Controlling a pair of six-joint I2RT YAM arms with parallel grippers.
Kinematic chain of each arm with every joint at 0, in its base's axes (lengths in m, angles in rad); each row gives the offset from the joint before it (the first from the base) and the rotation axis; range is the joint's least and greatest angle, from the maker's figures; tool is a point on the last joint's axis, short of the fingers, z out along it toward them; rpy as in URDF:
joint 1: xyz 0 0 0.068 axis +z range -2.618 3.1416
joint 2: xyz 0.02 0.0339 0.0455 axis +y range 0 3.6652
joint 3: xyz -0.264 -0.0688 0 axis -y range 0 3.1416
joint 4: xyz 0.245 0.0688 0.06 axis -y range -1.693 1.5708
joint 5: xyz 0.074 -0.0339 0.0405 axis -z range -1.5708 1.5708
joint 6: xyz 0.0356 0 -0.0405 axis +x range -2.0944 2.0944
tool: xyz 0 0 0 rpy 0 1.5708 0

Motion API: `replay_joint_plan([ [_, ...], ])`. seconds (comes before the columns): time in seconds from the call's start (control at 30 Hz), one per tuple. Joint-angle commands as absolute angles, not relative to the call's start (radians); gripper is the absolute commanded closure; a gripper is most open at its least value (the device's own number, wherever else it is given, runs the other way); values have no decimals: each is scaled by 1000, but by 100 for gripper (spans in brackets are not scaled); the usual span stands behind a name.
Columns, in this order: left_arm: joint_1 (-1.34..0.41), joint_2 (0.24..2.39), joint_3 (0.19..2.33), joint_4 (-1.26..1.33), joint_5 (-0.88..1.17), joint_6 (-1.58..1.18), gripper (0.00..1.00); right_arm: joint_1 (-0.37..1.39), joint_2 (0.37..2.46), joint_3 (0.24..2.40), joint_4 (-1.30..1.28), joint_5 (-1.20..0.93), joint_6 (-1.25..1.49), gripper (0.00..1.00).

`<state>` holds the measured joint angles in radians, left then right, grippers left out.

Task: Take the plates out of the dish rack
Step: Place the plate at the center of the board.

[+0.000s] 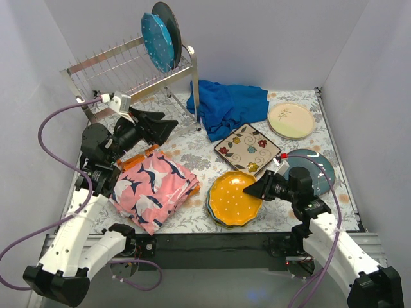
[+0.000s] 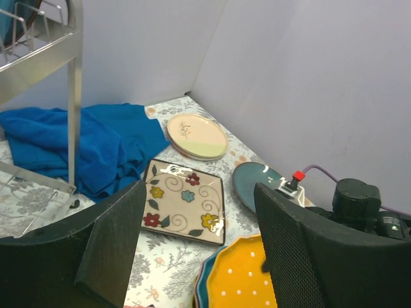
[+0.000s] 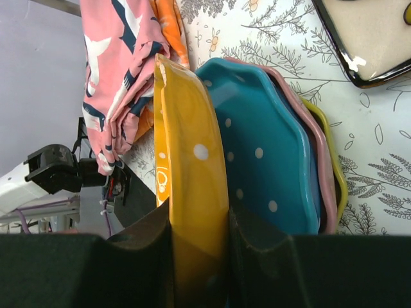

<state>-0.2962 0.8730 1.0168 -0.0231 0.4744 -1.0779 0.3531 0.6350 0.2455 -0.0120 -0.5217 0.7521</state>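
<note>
The dish rack stands at the back left. Two plates are upright at its right end, a teal dotted plate and a dark one behind it. My left gripper hovers open and empty in front of the rack, its fingers wide apart. My right gripper is shut on the rim of the orange dotted plate, which tops a stack of a teal dotted plate, a pink one and a yellow-green one.
A square floral plate, a round cream plate and a dark teal plate lie flat on the right. A blue cloth is heaped beside the rack. A folded pink patterned cloth lies at the front left.
</note>
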Motion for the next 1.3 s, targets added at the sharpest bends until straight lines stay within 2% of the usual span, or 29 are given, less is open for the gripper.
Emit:
replay_joint_plan([
  [0.0, -296, 861, 971, 37, 410, -1037, 34, 348, 630, 262, 104, -606, 761, 99],
  [0.17, -298, 842, 965, 31, 385, -1022, 34, 348, 667, 245, 106, -609, 743, 99],
  [0.23, -298, 838, 962, 31, 374, -1019, 34, 348, 675, 245, 103, -597, 736, 91],
  [0.3, -298, 836, 959, 29, 373, -1019, 34, 347, 678, 248, 94, -575, 718, 73],
  [0.33, -298, 835, 956, 31, 371, -1019, 34, 348, 683, 259, 86, -566, 710, 70],
  [0.4, -298, 836, 957, 32, 371, -1016, 34, 348, 693, 279, 48, -533, 677, 65],
  [0.6, -298, 824, 956, 29, 359, -1012, 34, 348, 687, 351, -92, -384, 592, 59],
  [0.83, -298, 811, 956, 31, 353, -1009, 34, 348, 680, 417, -212, -221, 480, 57],
  [1.07, -296, 810, 956, 28, 345, -1005, 34, 347, 692, 403, -219, -210, 451, 62],
  [1.27, -296, 801, 953, 28, 331, -999, 34, 348, 701, 387, -209, -232, 440, 74],
])
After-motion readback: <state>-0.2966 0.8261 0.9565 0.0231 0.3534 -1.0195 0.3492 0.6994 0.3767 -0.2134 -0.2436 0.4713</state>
